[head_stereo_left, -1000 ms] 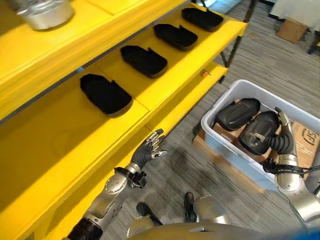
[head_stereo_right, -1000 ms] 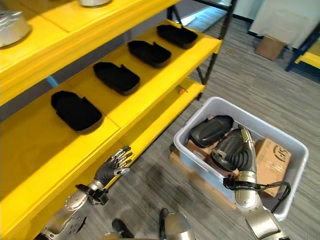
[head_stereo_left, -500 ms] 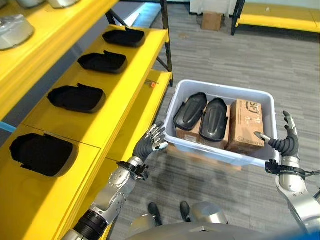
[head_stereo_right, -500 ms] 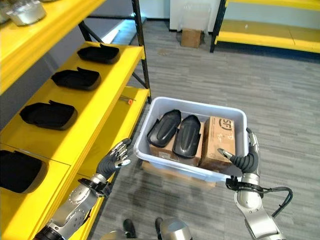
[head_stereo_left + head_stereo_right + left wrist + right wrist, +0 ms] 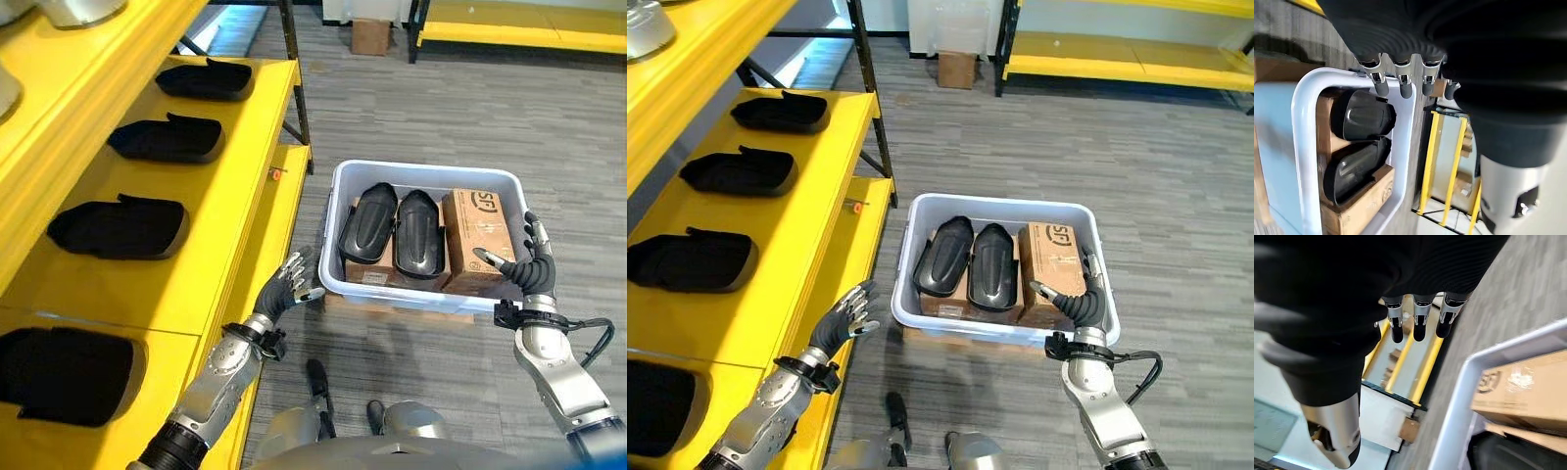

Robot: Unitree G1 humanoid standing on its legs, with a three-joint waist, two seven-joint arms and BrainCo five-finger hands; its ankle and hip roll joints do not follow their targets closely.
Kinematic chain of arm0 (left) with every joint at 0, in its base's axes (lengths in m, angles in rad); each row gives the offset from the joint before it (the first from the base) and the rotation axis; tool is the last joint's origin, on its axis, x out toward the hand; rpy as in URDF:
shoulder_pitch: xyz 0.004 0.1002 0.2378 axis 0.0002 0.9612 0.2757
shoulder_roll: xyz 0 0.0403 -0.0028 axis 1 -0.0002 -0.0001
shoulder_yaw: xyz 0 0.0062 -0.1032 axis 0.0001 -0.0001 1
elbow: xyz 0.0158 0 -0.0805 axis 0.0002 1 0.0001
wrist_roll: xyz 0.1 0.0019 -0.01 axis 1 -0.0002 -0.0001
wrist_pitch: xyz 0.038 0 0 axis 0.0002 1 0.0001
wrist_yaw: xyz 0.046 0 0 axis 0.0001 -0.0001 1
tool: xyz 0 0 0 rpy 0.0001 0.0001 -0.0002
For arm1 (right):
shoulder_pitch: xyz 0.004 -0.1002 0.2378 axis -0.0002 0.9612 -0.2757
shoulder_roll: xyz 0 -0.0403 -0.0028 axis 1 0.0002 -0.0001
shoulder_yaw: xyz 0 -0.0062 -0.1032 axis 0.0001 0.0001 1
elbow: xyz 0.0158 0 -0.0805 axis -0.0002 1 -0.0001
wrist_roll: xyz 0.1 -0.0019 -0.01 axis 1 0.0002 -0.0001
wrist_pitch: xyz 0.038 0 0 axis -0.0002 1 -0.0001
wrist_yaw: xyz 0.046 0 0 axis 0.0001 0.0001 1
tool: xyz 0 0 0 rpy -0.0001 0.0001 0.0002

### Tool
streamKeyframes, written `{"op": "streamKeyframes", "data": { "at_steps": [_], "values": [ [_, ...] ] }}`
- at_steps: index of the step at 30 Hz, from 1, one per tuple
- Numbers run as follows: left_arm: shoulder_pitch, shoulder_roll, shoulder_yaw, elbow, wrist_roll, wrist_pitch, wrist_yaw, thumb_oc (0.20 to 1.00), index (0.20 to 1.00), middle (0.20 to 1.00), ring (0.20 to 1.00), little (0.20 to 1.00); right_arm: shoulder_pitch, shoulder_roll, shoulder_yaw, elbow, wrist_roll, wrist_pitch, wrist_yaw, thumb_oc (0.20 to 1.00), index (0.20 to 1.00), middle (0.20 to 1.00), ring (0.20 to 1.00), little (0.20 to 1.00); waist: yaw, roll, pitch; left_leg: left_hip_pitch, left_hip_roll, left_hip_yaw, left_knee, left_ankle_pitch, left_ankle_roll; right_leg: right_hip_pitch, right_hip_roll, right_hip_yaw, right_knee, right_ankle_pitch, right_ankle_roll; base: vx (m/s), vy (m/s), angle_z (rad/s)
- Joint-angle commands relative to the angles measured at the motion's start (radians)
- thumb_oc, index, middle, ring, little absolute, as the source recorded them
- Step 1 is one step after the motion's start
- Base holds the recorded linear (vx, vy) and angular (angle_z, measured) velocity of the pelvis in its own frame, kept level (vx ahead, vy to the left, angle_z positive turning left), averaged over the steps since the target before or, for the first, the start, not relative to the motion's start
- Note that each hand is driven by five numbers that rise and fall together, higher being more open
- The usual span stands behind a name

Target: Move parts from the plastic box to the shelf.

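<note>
- Silver fingers with dark tips fan out loosely on both hands, and neither hand carries anything. The left hand (image 5: pixel 287 290) hovers between the shelf's lower edge and the near left corner of the box; the right hand (image 5: pixel 530 266) is raised just outside the box's near right corner, thumb pointing inward over the rim. Held either side like this, they look ready to reach in, so no pick seems begun.
- White and smooth, the plastic box (image 5: pixel 331 228) sits on a brown cardboard box beside the shelf, with rounded corners and a thick rolled rim.
- Inside it, two black parts (image 5: pixel 392 227) lie side by side at the left and middle. They are elongated, domed shells with a dull sheen, tapering towards the far end, and they rest on flat cardboard, which brings them up near the rim, probably for easier grasping.
- A brown cardboard carton (image 5: pixel 474 225) fills the right side of the box, just beside the parts.
- Yellow, flat and painted, the shelf (image 5: pixel 211 220) runs along the left. On it four black moulded trays (image 5: pixel 120 226) sit in a row, well apart, each a shallow hollow shaped roughly like a part. All appear empty, so they are likely the seats the parts should go into.
</note>
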Motion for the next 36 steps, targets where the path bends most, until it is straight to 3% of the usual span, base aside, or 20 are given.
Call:
{"op": "streamKeyframes", "data": {
  "at_steps": [1, 8, 9, 10, 11, 15, 17, 20, 23, 26, 32, 36],
  "values": [
    [0.002, 0.0, -0.008, 0.009, 0.086, -0.024, -0.003, 1.0, 1.0, 1.0, 1.0, 1.0, -0.017, -0.006, -0.019, -0.059, 0.008, -0.038, 0.0, 1.0, 1.0, 1.0, 1.0, 1.0, 0.026, -0.006, -0.061, 0.03, 0.061, 0.019, 0.033, -0.131, -0.047, -0.065, 0.061, -0.116, -0.004, 0.085, 0.03, 0.02, 0.06, -0.02],
    [-0.017, -0.005, -0.042, 0.023, 0.085, 0.004, 0.023, 1.0, 1.0, 1.0, 1.0, 1.0, -0.056, 0.013, 0.003, -0.037, 0.006, -0.02, 0.001, 1.0, 1.0, 1.0, 1.0, 1.0, 0.025, -0.01, -0.067, 0.081, 0.058, 0.057, 0.015, -0.15, -0.037, -0.094, 0.075, -0.172, 0.07, 0.076, 0.036, 0.02, 0.074, -0.08],
    [-0.02, -0.011, -0.041, 0.033, 0.08, 0.01, 0.044, 1.0, 1.0, 1.0, 1.0, 1.0, -0.08, 0.027, 0.018, -0.022, 0.005, -0.006, 0.007, 1.0, 1.0, 1.0, 1.0, 1.0, 0.032, -0.015, -0.057, 0.109, 0.056, 0.089, 0.005, -0.162, -0.024, -0.146, 0.058, -0.232, 0.205, 0.122, 0.071, -0.02, 0.096, -0.47],
    [-0.019, -0.009, -0.037, 0.033, 0.075, 0.012, 0.05, 1.0, 1.0, 1.0, 1.0, 1.0, -0.092, 0.031, 0.023, -0.016, 0.005, -0.007, 0.013, 1.0, 1.0, 1.0, 1.0, 1.0, 0.038, -0.012, -0.055, 0.109, 0.064, 0.111, 0.005, -0.166, -0.021, -0.168, 0.062, -0.262, 0.257, 0.131, 0.079, -0.06, 0.067, -1.0],
    [-0.019, -0.001, -0.026, 0.033, 0.084, 0.019, 0.06, 1.0, 1.0, 1.0, 1.0, 1.0, -0.117, 0.045, 0.041, -0.004, 0.015, -0.001, 0.008, 1.0, 1.0, 1.0, 1.0, 1.0, 0.053, -0.019, -0.04, 0.122, 0.069, 0.149, 0.005, -0.178, -0.011, -0.227, 0.028, -0.32, 0.408, 0.157, 0.113, -0.06, 0.002, -1.33],
    [-0.009, 0.011, -0.008, 0.017, 0.089, 0.034, 0.065, 1.0, 1.0, 1.0, 1.0, 1.0, -0.14, 0.068, 0.054, 0.026, 0.008, -0.011, 0.013, 1.0, 1.0, 1.0, 1.0, 1.0, 0.084, -0.013, -0.026, 0.15, 0.088, 0.178, 0.005, -0.181, -0.011, -0.239, -0.1, -0.413, 0.407, 0.164, 0.133, -0.01, -0.095, -0.68],
    [-0.023, 0.024, -0.008, 0.014, 0.086, 0.041, 0.062, 1.0, 1.0, 1.0, 1.0, 1.0, -0.139, 0.081, 0.054, 0.034, 0.009, -0.02, -0.003, 1.0, 1.0, 1.0, 1.0, 1.0, 0.077, -0.008, -0.02, 0.161, 0.105, 0.148, 0.005, -0.182, -0.016, -0.238, -0.16, -0.353, 0.283, 0.212, 0.15, 0.01, -0.339, -0.28],
    [-0.023, 0.042, -0.009, 0.01, 0.071, 0.04, 0.067, 1.0, 1.0, 1.0, 1.0, 1.0, -0.109, 0.094, 0.034, 0.007, 0.016, -0.003, -0.002, 1.0, 1.0, 1.0, 1.0, 1.0, 0.057, -0.008, -0.027, 0.175, 0.134, 0.124, 0.005, -0.193, -0.029, -0.257, -0.235, -0.254, 0.202, 0.32, 0.185, 0.06, -0.311, 0.2],
    [0.003, 0.045, 0.001, -0.01, 0.073, 0.03, 0.082, 1.0, 1.0, 1.0, 1.0, 1.0, -0.093, 0.088, 0.037, -0.03, 0.011, 0.024, 0.026, 1.0, 1.0, 1.0, 1.0, 1.0, 0.07, 0.0, -0.039, 0.171, 0.18, 0.132, 0.005, -0.164, -0.068, -0.18, -0.238, -0.301, 0.089, 0.251, 0.178, 0.08, -0.313, 0.45],
    [0.022, 0.041, 0.008, -0.026, 0.056, 0.025, 0.088, 1.0, 1.0, 1.0, 1.0, 1.0, -0.101, 0.063, 0.058, -0.047, 0.009, 0.033, 0.016, 1.0, 1.0, 1.0, 1.0, 1.0, 0.091, -0.001, -0.052, 0.154, 0.209, 0.128, 0.009, -0.139, -0.098, -0.13, -0.204, -0.345, 0.025, 0.18, 0.157, 0.05, -0.32, 0.17],
    [0.047, 0.034, 0.013, -0.035, 0.056, 0.017, 0.018, 1.0, 1.0, 1.0, 1.0, 1.0, -0.114, 0.007, 0.064, -0.028, 0.006, -0.004, -0.003, 1.0, 1.0, 1.0, 1.0, 1.0, 0.105, 0.006, -0.052, 0.12, 0.256, 0.079, 0.028, -0.098, -0.137, -0.088, -0.146, -0.362, 0.028, 0.113, 0.088, 0.08, -0.238, -0.08],
    [0.038, 0.027, 0.01, -0.02, 0.032, 0.007, 0.016, 1.0, 1.0, 1.0, 1.0, 1.0, -0.129, -0.005, 0.074, -0.022, 0.013, -0.004, -0.015, 1.0, 1.0, 1.0, 1.0, 1.0, 0.099, 0.011, -0.048, 0.109, 0.275, 0.074, 0.052, -0.092, -0.147, -0.087, -0.136, -0.366, 0.044, 0.095, 0.068, 0.08, -0.133, 0.11]
  ]
}}
